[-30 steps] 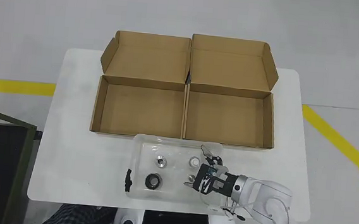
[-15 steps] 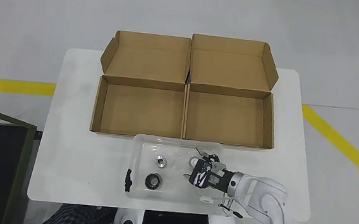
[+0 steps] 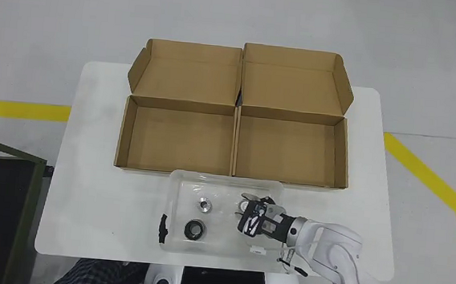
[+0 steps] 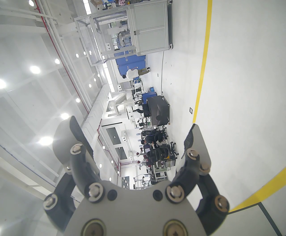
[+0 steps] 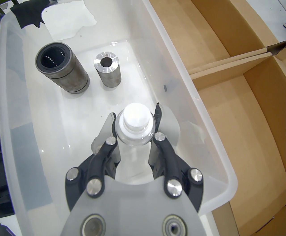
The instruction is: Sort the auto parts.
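The boxes [image 3: 176,142] are brown, the desk [image 3: 92,131] white, the bin [image 5: 174,73] clear, the plug [image 5: 136,116] white, the cylinder [image 5: 108,71] silver, the sleeve [image 5: 62,69] dark grey.

White tabletop [image 3: 89,171] carries one open cardboard box [image 3: 176,142] touching a second cardboard box [image 3: 288,151]; clear plastic bin [image 3: 209,176] sits just beside them.

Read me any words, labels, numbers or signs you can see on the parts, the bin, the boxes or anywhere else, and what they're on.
No text here can be read.
Cardboard boxes: plain, no print.
Clear bin: no label with writing.
Dark sleeve, silver sleeve, white-capped part: no markings visible.
Floor marker in the left wrist view: too small to read.
Signs in the room behind: too small and blurred.
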Available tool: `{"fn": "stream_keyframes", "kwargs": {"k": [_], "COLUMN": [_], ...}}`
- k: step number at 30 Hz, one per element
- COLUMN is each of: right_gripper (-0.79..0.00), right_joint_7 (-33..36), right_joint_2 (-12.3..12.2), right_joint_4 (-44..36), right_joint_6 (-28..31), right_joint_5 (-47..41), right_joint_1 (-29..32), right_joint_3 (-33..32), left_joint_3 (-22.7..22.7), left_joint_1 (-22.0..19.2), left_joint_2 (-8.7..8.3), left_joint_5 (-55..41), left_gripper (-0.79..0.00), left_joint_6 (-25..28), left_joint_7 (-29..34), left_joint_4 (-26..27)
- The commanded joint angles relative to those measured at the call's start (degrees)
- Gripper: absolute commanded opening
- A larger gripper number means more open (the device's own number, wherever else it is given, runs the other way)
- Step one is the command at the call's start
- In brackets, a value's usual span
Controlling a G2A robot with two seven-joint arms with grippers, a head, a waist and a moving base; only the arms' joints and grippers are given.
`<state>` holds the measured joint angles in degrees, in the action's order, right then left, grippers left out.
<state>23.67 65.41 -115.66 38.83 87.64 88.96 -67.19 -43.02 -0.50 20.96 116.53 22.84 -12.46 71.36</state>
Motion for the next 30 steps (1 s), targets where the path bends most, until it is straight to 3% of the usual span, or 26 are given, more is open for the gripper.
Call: {"fn": "stream_keyframes", "kwargs": {"k": [1, 8, 15, 21, 30], "right_gripper": [-0.785, -0.785, -0.785, -0.785, -0.785], "right_joint_7": [-0.21, -3.37, -13.59, -22.89, -32.01], "right_joint_2": [-0.07, -0.45, -0.8, -1.07, -1.26], "right_joint_4": [-0.26, -1.46, -1.37, 1.44, 3.53], "right_joint_6": [0.15, 2.58, 3.53, 10.48, 12.04], "right_joint_5": [0.07, -1.55, -4.31, -12.53, -21.25], "right_joint_1": [0.02, 0.12, 0.74, -0.44, -1.89], "right_joint_3": [0.09, -0.1, -1.47, -2.15, -5.19], "left_joint_3": [0.0, 0.0, 0.0, 0.0, 0.0], "left_joint_1": [0.0, 0.0, 0.0, 0.0, 0.0], "left_joint_2": [0.0, 0.0, 0.0, 0.0, 0.0], "left_joint_5": [0.0, 0.0, 0.0, 0.0, 0.0], "left_gripper": [0.0, 0.0, 0.0, 0.0, 0.0], "left_joint_6": [0.0, 0.0, 0.0, 0.0, 0.0], "left_joint_7": [0.0, 0.0, 0.0, 0.0, 0.0], "left_joint_4": [0.0, 0.0, 0.0, 0.0, 0.0]}}
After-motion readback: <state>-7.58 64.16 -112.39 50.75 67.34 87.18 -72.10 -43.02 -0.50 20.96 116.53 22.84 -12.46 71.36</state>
